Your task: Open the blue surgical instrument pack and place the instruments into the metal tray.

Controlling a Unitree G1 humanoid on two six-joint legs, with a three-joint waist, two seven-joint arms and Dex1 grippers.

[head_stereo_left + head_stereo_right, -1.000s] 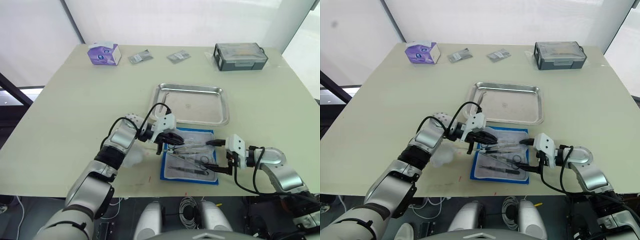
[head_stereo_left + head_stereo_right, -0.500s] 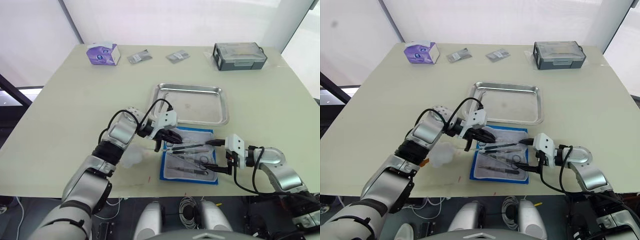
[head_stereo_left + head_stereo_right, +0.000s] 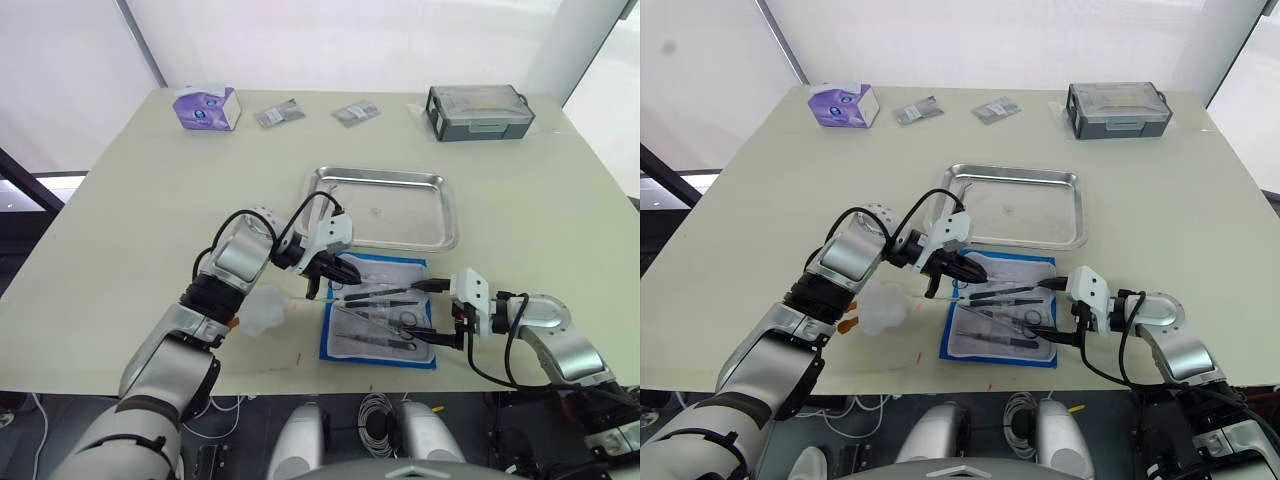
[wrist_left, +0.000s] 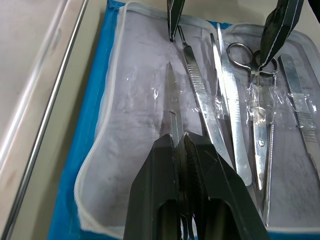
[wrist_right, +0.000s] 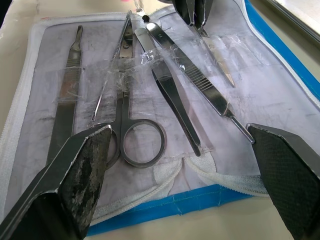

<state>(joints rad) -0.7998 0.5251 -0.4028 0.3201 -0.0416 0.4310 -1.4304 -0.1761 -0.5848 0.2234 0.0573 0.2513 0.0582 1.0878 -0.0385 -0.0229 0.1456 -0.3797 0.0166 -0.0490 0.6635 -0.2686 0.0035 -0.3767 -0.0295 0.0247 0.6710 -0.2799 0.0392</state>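
The blue surgical instrument pack (image 3: 380,312) is seen lying opened flat near the front edge of the desk (image 3: 150,190), just in front of the metal tray (image 3: 382,207), whose front rim it nearly touches. Its whitish inner layer is exposed, and the instruments (image 5: 150,85) are laid side by side on it under strips of clear tape: ring-handled scissors (image 5: 125,125), a flat-handled tool (image 5: 67,95), and forceps (image 5: 200,85).

The left gripper (image 3: 335,280) is held over the pack's left end, its fingers pressed together on a slim pointed instrument (image 4: 172,107), which is seen in the left wrist view projecting from between the fingertips over the white lining. The tray sits just beyond this gripper.

The right gripper (image 3: 440,310) is placed at the pack's right end, its two fingers (image 5: 75,170) spread wide apart with nothing between them; the scissors' rings and the forceps' ends lie just ahead of it in the right wrist view.

A puffy white object with orange parts rests on the desk just left of the pack. Along the far edge a purple tissue box (image 3: 208,107), two small grey sachets (image 3: 280,114) and a grey lidded box (image 3: 480,112) are set.
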